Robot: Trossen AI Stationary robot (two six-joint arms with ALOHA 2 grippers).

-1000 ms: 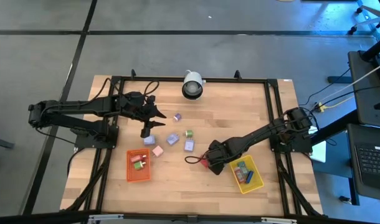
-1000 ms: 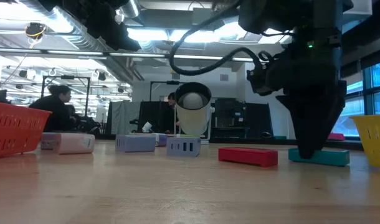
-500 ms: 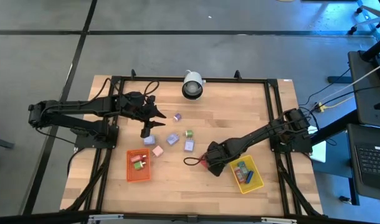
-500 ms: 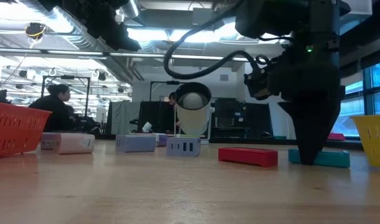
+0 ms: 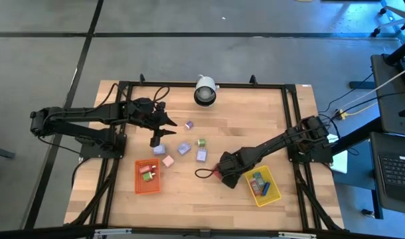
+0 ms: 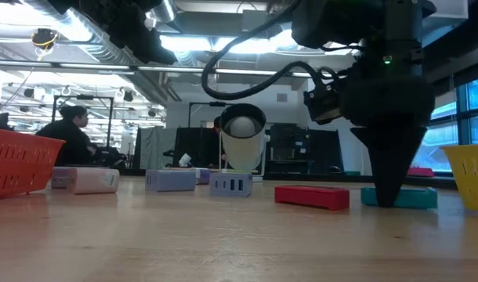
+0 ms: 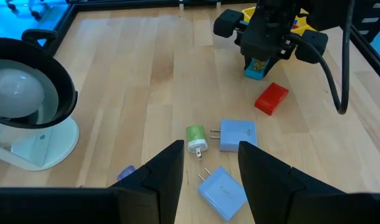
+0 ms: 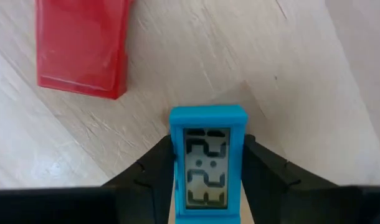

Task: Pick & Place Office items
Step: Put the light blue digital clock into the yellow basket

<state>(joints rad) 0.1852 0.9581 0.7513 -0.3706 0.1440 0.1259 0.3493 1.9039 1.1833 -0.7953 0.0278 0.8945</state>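
Pointing straight down, right tool (image 8: 205, 177) clamps teal clock (image 8: 207, 163) beside red block (image 8: 83, 45).

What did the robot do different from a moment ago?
The right gripper closed its fingers on the small teal clock, which lies on the table beside the red block. The arm shifted slightly. The left gripper stayed hovering over the chargers, and the other pieces and both trays did not move.

The table (image 5: 242, 113) is evenly lit from overhead with only soft shadows, while in the low view bright ceiling strips (image 6: 90, 48) glare and the foreground tabletop is blurred.
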